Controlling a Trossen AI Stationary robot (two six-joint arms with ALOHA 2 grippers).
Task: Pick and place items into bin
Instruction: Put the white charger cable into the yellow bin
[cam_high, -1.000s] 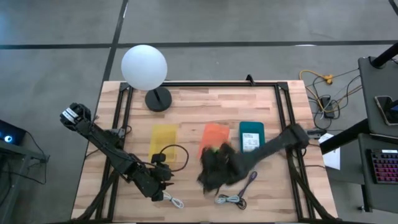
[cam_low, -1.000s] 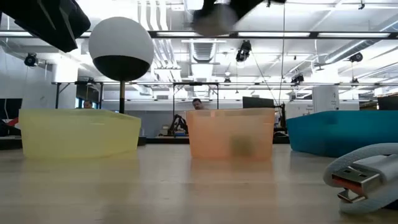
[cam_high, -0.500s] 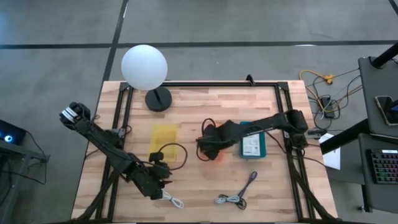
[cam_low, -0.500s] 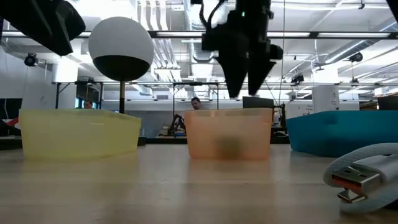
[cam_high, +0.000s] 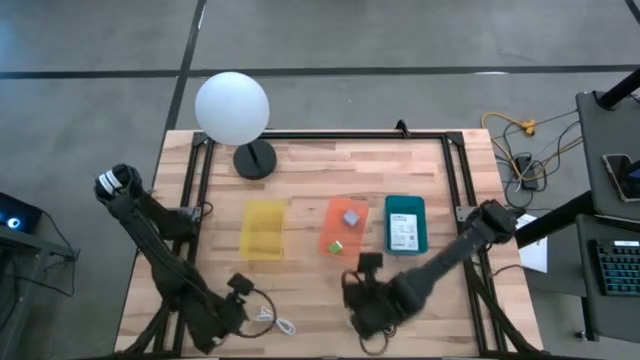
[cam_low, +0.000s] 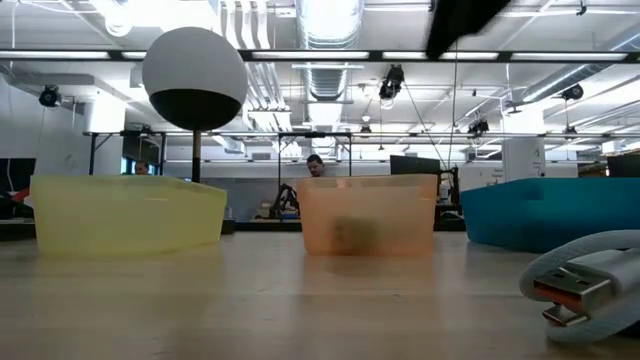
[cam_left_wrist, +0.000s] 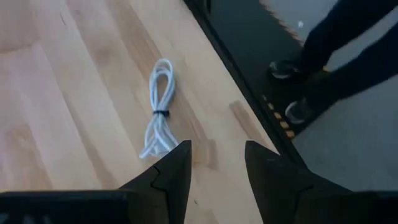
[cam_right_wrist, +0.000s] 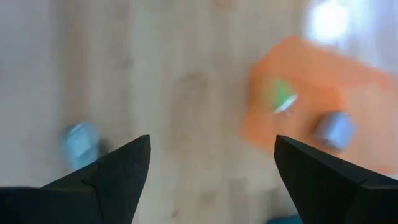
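Note:
In the high view my left gripper (cam_high: 243, 317) is open near the table's near edge, just left of a white coiled cable (cam_high: 272, 321). In the left wrist view the cable (cam_left_wrist: 160, 113) lies flat on the wood ahead of my left gripper (cam_left_wrist: 214, 158). My right gripper (cam_high: 372, 316) hovers over the near middle of the table, open wide (cam_right_wrist: 211, 171). It covers the spot where the purple and grey cables lay. The orange bin (cam_high: 333, 212) holds a grey cube (cam_high: 352, 217) and a green cube (cam_high: 336, 244). A white card (cam_high: 403, 232) lies in the teal bin (cam_high: 405, 205).
A yellow bin (cam_high: 263, 228) stands left of the orange one. A lamp with a white globe (cam_high: 232, 108) and a dark base (cam_high: 255, 158) stands at the far left. A cable's USB plug (cam_low: 578, 287) lies close to the low camera. A person's shoes (cam_left_wrist: 297, 111) show beyond the near edge.
My right gripper swung from the near middle out over the orange bin, then came back toward the near edge and now hovers where the purple and grey cables lay. My left gripper moved toward the near edge and to the left.

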